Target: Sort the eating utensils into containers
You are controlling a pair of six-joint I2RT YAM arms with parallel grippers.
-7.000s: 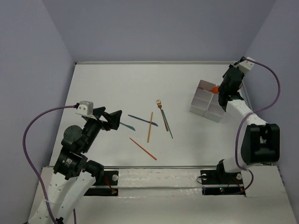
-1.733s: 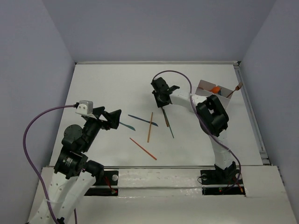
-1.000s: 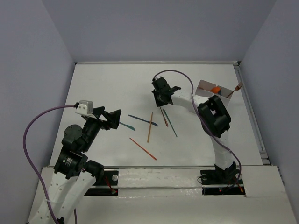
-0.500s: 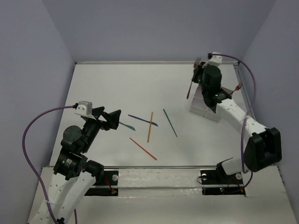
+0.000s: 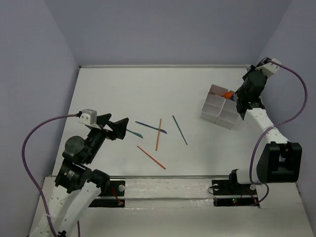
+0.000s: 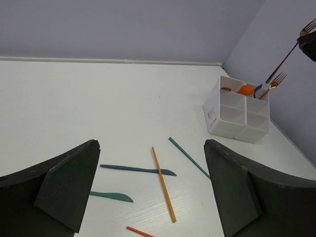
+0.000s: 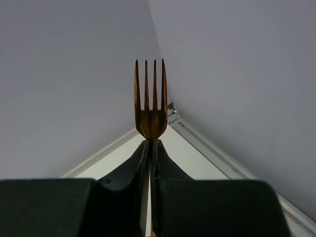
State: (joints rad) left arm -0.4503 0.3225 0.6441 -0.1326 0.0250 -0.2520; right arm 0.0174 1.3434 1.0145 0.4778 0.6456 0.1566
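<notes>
My right gripper [image 5: 251, 82] is shut on an orange-brown fork [image 7: 150, 101], tines up past the fingertips [image 7: 142, 158], held over the far right of the white four-compartment box [image 5: 219, 109]. In the left wrist view that fork [image 6: 285, 57] hangs above the box [image 6: 232, 116], which holds an orange spoon [image 6: 246, 89] and another fork [image 6: 274, 80]. My left gripper [image 5: 117, 126] is open and empty, above the loose utensils. On the table lie a teal stick [image 5: 179, 130], an orange stick [image 5: 158, 134], a dark blue knife [image 5: 150, 127], a teal knife [image 5: 134, 133] and a red-orange stick [image 5: 151, 157].
Purple cables loop off both arms at the left and right edges. The table's back rail [image 5: 163, 65] and right rail meet behind the box, close to my right gripper. The walls rise on all three sides.
My right gripper took the fork from the middle of the table and carried it to the box at the right. The teal stick shifted slightly. The left arm has hardly moved.
</notes>
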